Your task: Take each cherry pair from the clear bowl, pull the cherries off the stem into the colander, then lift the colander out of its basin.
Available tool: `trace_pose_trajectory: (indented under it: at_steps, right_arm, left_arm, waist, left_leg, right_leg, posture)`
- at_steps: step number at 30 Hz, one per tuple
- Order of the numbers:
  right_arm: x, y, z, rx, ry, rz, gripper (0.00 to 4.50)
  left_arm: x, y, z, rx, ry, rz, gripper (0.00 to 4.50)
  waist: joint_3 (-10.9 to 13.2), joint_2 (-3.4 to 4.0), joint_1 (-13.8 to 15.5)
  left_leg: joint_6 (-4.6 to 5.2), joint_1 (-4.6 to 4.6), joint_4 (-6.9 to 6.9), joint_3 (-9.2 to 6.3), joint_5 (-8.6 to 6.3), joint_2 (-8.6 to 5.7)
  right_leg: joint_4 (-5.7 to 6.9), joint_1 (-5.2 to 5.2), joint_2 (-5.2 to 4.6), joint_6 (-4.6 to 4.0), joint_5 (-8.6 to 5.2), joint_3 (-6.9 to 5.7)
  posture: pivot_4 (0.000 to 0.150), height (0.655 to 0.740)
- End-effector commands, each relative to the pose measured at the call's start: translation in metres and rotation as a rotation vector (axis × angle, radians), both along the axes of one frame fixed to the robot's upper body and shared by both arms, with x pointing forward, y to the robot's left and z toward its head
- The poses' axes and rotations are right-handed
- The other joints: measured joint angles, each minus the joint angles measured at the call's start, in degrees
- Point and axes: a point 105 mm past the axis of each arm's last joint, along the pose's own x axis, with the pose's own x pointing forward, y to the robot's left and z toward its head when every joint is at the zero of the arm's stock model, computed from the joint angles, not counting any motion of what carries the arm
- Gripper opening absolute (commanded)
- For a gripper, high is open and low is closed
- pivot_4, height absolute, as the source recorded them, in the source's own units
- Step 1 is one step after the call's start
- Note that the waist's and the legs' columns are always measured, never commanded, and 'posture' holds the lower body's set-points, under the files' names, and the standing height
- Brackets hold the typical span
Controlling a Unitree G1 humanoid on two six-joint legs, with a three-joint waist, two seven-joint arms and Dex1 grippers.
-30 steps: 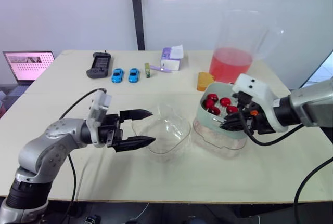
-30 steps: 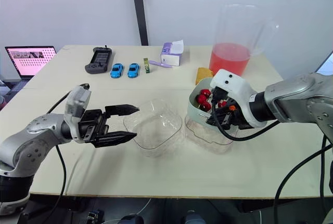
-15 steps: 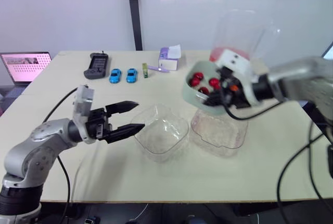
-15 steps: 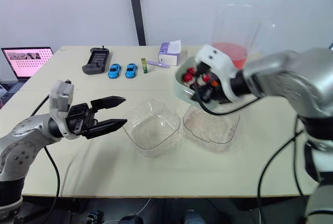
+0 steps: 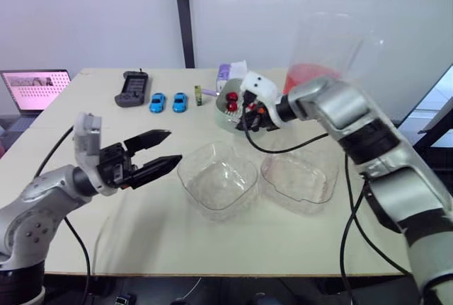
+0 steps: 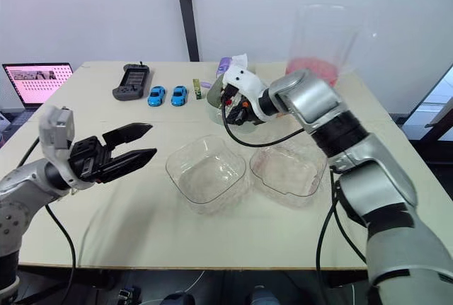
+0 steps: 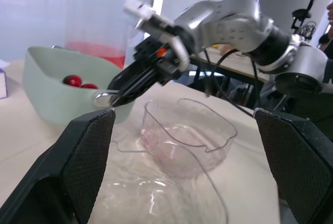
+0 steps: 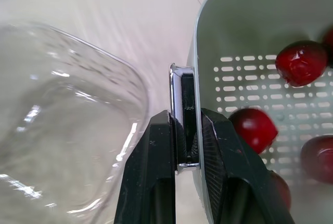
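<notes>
One-handedly holding the colander [image 8: 239, 5] out of its basin [image 5: 297, 177], over the desk [image 5: 212, 248].
Clamping its rim with the right tool [image 8: 184, 128], carrying red cherries [image 8: 302, 62] inside; holding the left tool [image 5: 170, 146] spread apart beside the clear bowl [image 5: 216, 181].

Laid out on the pale beige rectangular table [image 5: 233, 241], front centre: clear square plastic bowl [image 5: 217, 181], just beside a clear plastic basin [image 5: 299, 177] on the right. Along the far side, from the left: black handheld controller [image 5: 133, 88], first small blue toy car [image 5: 156, 102], second small blue toy car [image 5: 180, 102], small green block [image 5: 197, 95], purple-and-white tissue box [image 5: 226, 71], tall clear pitcher of red liquid [image 5: 322, 54].
</notes>
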Motion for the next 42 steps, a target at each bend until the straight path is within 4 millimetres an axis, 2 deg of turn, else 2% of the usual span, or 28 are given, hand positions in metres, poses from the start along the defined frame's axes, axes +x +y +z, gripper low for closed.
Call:
trace_pose_trajectory:
  at_steps: [1,4,10,17,19,21,26,30,36,39,42]
  right_arm:
    - [0.011,-0.002,0.015,0.007,-0.071,0.011,0.22]
    - [0.018,0.000,0.005,0.011,-0.047,0.007,0.22]
    - [0.021,0.001,-0.035,-0.014,0.053,0.006,0.22]
    - [0.016,-0.002,-0.040,-0.016,0.114,0.020,0.22]
    - [0.014,-0.003,-0.037,-0.010,0.126,0.026,1.26]
    - [0.013,-0.003,-0.033,0.005,0.137,0.026,2.05]
    - [0.010,-0.008,-0.002,0.047,0.126,0.017,4.40]
    - [-0.001,-0.014,0.031,0.084,0.093,0.072,4.46]
    - [-0.028,-0.032,0.067,0.173,0.022,0.160,4.46]
    - [-0.048,-0.059,0.081,0.286,-0.057,0.192,4.46]
    - [-0.063,-0.095,0.071,0.341,-0.124,0.149,4.46]
  left_arm:
    - [-0.010,0.004,0.012,0.010,-0.044,0.021,4.50]
    - [-0.015,0.005,0.014,0.013,-0.039,0.033,4.50]
    - [-0.020,0.004,0.016,0.020,-0.036,0.049,4.50]
    - [-0.022,0.004,0.016,0.017,-0.033,0.064,4.50]
    - [-0.021,0.004,0.016,0.015,-0.031,0.067,4.50]
    - [-0.020,0.004,0.015,0.014,-0.027,0.070,4.50]
    - [-0.013,0.007,0.013,0.009,0.020,0.089,4.50]
    - [-0.005,0.012,0.006,0.060,0.055,0.136,4.50]
    - [-0.005,0.020,0.003,0.069,0.067,0.200,4.50]
    - [-0.007,0.042,0.004,0.040,0.067,0.310,4.50]
    - [-0.014,0.063,0.001,0.022,0.078,0.378,4.50]
  waist:
    - [0.0,0.00,0.0]
    - [0.0,0.00,-0.1]
    - [0.0,0.01,-0.2]
    - [0.0,0.01,0.0]
    - [0.0,0.01,0.0]
    - [0.0,0.01,0.0]
    - [0.0,0.02,-0.1]
    - [0.0,0.03,0.0]
    - [0.0,0.03,0.0]
    - [0.0,0.02,0.2]
    - [0.0,0.01,0.3]
  left_leg:
    - [0.00,0.00,0.00,0.00,0.00,0.00]
    - [-0.02,0.01,0.01,0.01,0.01,0.00]
    - [-0.03,0.01,-0.01,0.00,0.02,0.00]
    - [-0.05,0.03,0.01,0.00,0.03,-0.01]
    - [-0.05,0.03,0.01,-0.01,0.03,-0.01]
    - [-0.05,0.03,0.01,-0.01,0.03,-0.01]
    - [-0.05,0.03,0.00,-0.01,0.03,-0.01]
    - [-0.05,0.03,-0.03,-0.01,0.03,-0.01]
    - [-0.05,0.03,-0.04,-0.01,0.03,-0.02]
    - [-0.04,0.02,-0.07,-0.02,0.02,-0.01]
    - [-0.04,0.00,-0.07,-0.03,0.02,-0.02]
  right_leg:
    - [0.00,0.00,0.00,0.00,0.00,0.00]
    - [0.02,0.00,0.00,0.00,0.00,0.01]
    - [0.04,-0.01,0.01,-0.01,0.00,0.00]
    - [0.05,0.02,0.00,-0.01,0.00,0.00]
    - [0.05,0.02,0.00,0.00,0.00,-0.01]
    - [0.05,0.02,0.00,0.00,0.00,-0.01]
    - [0.05,0.01,0.01,-0.01,0.00,-0.01]
    - [0.04,0.00,0.01,-0.01,0.00,-0.01]
    - [0.03,0.01,0.00,0.00,0.00,-0.01]
    - [-0.01,0.02,-0.02,0.00,0.00,-0.01]
    - [-0.10,0.07,-0.04,0.00,0.00,-0.04]
  posture:
    - [0.150,0.7400]
    - [0.150,0.7400]
    - [0.150,0.7400]
    - [0.150,0.7400]
    - [0.150,0.7400]
    - [0.150,0.7400]
    - [0.150,0.7400]
    - [0.150,0.7400]
    - [0.150,0.7400]
    - [0.150,0.7400]
    - [0.150,0.7400]
